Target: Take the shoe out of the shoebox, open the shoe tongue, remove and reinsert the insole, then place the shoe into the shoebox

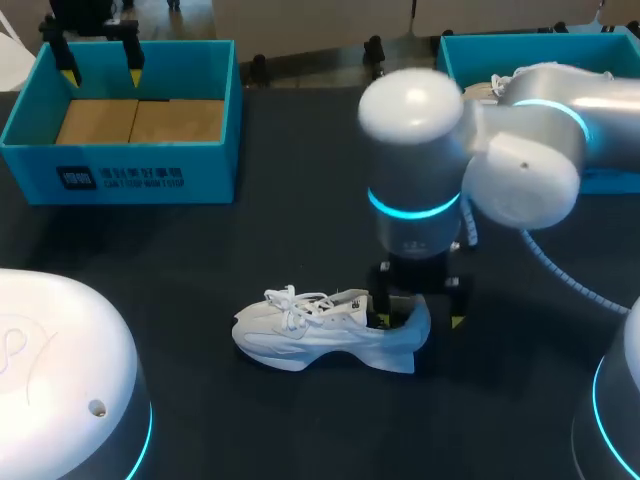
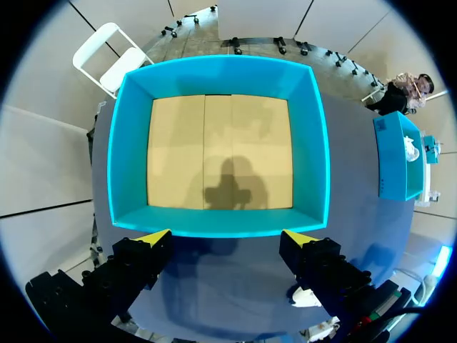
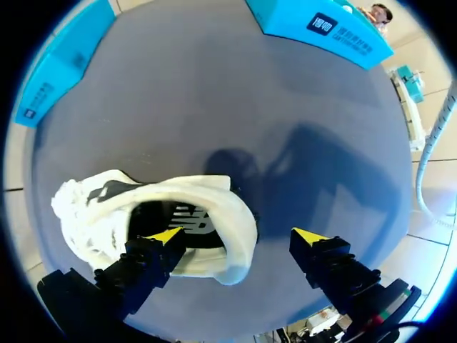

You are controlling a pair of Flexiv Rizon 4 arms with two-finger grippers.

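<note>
As I look down from the head view, the white shoe (image 1: 318,326) lies on its sole on the dark table (image 1: 300,200), toe toward my left. My right gripper (image 1: 420,315) hangs right over its heel end. My left gripper (image 1: 100,72) hovers above the near side of the blue shoebox (image 1: 130,175) at the far left corner, well apart from the shoe. A second blue box (image 1: 480,55) sits at the far right. In the left wrist view, the left gripper (image 2: 227,237) has its fingers spread wide with nothing between them. The shoebox (image 2: 128,157) is straight ahead, showing only its bare cardboard floor. In the right wrist view, the right gripper (image 3: 238,236) is also spread wide and holds nothing. One fingertip (image 3: 166,235) sits over the dark opening of the shoe (image 3: 143,214), just inside the collar. The other fingertip (image 3: 310,237) stands outside, clear of the heel, so the heel wall lies between them ungripped.
</note>
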